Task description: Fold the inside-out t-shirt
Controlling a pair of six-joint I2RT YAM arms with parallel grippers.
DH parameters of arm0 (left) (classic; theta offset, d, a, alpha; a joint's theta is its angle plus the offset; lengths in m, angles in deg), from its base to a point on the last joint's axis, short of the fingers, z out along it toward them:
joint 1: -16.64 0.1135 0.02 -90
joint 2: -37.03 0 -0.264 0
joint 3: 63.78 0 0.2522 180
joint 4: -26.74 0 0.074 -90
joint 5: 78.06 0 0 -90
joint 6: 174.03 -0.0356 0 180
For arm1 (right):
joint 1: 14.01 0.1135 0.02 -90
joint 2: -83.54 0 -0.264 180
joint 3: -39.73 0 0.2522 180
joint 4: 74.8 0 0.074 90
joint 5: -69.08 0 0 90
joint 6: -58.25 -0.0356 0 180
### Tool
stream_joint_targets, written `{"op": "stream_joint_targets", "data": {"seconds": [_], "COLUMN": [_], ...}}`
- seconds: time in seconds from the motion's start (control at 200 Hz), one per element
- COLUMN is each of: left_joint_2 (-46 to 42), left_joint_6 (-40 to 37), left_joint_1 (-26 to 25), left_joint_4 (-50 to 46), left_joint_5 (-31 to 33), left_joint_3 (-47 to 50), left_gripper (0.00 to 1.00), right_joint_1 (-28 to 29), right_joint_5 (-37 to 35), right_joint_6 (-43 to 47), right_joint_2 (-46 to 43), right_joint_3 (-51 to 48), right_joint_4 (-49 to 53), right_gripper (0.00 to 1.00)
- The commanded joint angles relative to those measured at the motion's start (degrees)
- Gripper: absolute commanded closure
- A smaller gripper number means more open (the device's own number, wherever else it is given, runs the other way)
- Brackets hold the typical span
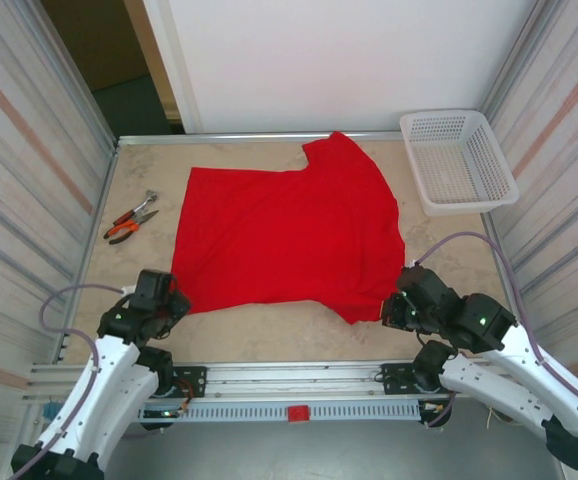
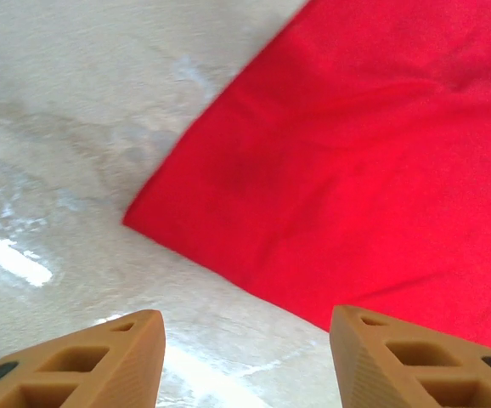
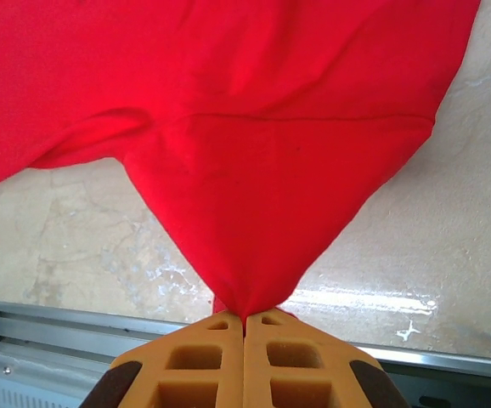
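Our right end effector (image 3: 244, 321) grips the inside-out t-shirt (image 1: 289, 235) by its lower-right corner. Our left end effector (image 2: 245, 330), part open and empty, has the lower-left corner just below it.

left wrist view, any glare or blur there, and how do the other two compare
Left wrist: white glare patches on the table, while the t-shirt is saturated but sharp. Right wrist: a glare streak on the table near the rail, with the cloth in focus down to the shut right gripper. Top external: even light, no strong glare.
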Motion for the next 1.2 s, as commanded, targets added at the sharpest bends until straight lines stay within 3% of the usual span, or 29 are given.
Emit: {"op": "stream_joint_targets", "data": {"seconds": [0.0,0.21,0.651,0.741,0.822,0.852,1.197], "left_joint_2": [2.56,10.48,20.39,22.25,23.25,23.3,9.97], "left_joint_6": [4.22,1.3,-0.79,-1.68,-2.35,-2.7,-7.19], "left_joint_1": [-0.23,1.8,5.65,6.07,6.78,7.13,10.99], "left_joint_4": [1.23,7.85,20.88,23.01,24.41,24.79,15.02], "left_joint_5": [5.03,6.42,3.96,3.37,2.55,1.94,-0.75], "left_joint_3": [1.18,0.85,2.33,2.39,2.49,2.52,-4.64], "left_gripper": [0.46,0.48,0.65,0.76,0.94,1.0,1.0], "right_joint_1": [-0.52,-0.8,-1.07,-1.04,-1.07,-1.14,-2.5], "right_joint_5": [-1.15,-1.14,-0.53,-0.43,-0.6,-0.69,-2.26], "right_joint_6": [0.49,0.5,0.5,0.5,0.5,0.5,2.44], "right_joint_2": [-0.68,-1.39,-1.48,-1.44,-1.48,-1.48,-0.88], "right_joint_3": [0.02,-0.15,-1.03,-1.02,-0.94,-0.86,2.41], "right_joint_4": [1.75,1.84,0.98,0.83,0.79,0.82,1.35], "right_gripper": [1.0,1.0,1.0,1.0,1.0,1.0,1.0]}}
